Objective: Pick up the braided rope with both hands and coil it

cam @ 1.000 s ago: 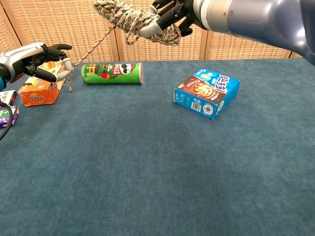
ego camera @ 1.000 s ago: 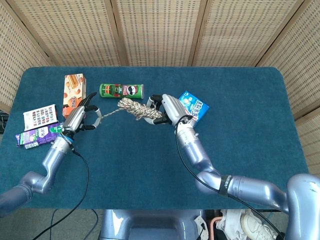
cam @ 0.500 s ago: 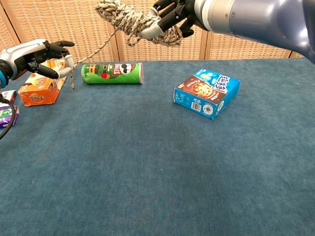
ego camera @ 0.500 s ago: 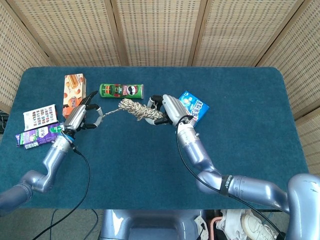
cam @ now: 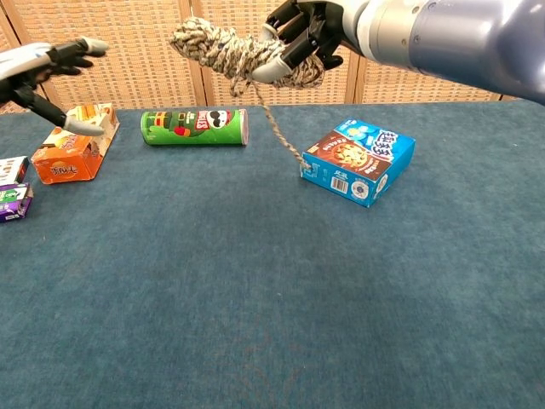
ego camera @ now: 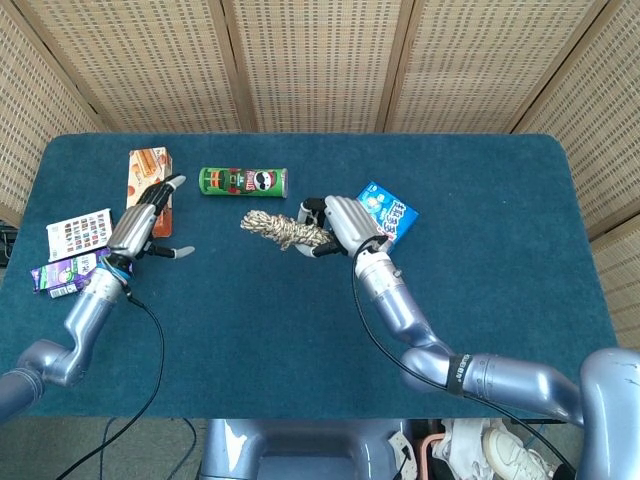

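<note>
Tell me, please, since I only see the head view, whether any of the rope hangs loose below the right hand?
Observer: Yes. The chest view shows a tail hanging from the rope bundle held by the right hand, down toward the blue box.
Operator: Is the bundle off the table?
Observer: Yes, it is held well above the table, higher than the can.
Operator: And the left hand?
Observer: The left hand is raised above the orange box, fingers spread, holding nothing.
</note>
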